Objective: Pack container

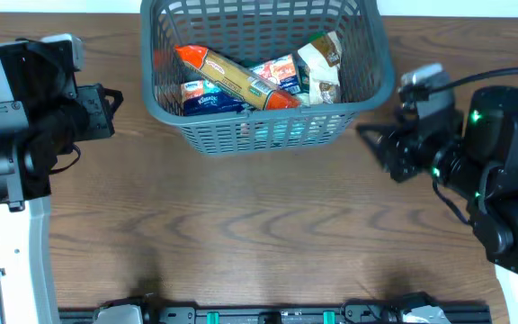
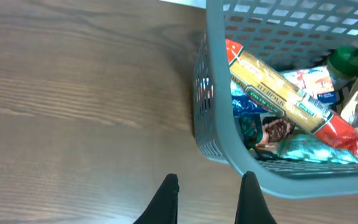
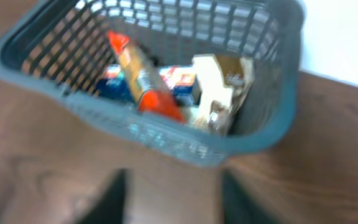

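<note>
Container (image 1: 268, 126) at 12 o'clock on tabletop (image 1: 259, 225). The left wrist view shows a green cap (image 2: 347, 59), indistinct overhead. Left pincer (image 2: 209, 200) and right pincer (image 3: 174, 202) are parted and empty.

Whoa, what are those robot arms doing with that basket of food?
Two robot arms are packing groceries into the grey basket. A long spaghetti pack lies slantwise on top of the other packets inside it. Right now neither arm holds anything. The left pincer and the right pincer are both open and empty, one on each side, outside the basket.
</note>
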`<act>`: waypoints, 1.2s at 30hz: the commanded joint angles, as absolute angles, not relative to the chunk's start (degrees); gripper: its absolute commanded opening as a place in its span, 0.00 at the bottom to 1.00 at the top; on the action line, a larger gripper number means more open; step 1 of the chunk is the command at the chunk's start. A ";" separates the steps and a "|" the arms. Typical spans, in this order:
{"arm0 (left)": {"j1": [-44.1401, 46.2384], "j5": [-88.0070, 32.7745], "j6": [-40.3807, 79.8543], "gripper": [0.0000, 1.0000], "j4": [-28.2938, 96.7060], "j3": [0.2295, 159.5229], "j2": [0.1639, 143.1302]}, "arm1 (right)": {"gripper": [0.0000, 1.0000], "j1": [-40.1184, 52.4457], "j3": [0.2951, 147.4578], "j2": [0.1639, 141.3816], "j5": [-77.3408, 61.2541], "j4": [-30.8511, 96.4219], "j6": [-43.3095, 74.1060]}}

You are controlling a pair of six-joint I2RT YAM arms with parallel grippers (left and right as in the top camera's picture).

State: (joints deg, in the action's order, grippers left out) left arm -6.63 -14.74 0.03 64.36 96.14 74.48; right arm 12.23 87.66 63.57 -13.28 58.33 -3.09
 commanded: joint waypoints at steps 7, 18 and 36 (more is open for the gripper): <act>-6.66 -16.25 0.32 0.06 65.82 96.62 74.41 | 0.01 11.86 87.70 76.40 -6.63 54.41 2.00; -6.68 -16.23 0.32 0.05 65.98 96.62 74.41 | 0.01 11.79 92.62 86.76 -5.96 56.77 4.71; -6.68 -16.21 0.27 0.06 65.93 96.62 74.43 | 0.01 11.79 98.45 87.92 -2.61 59.64 5.08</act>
State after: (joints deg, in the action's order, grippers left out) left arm -6.63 -15.94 0.05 65.78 96.14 74.48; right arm 12.23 97.54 86.91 -4.01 61.04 4.36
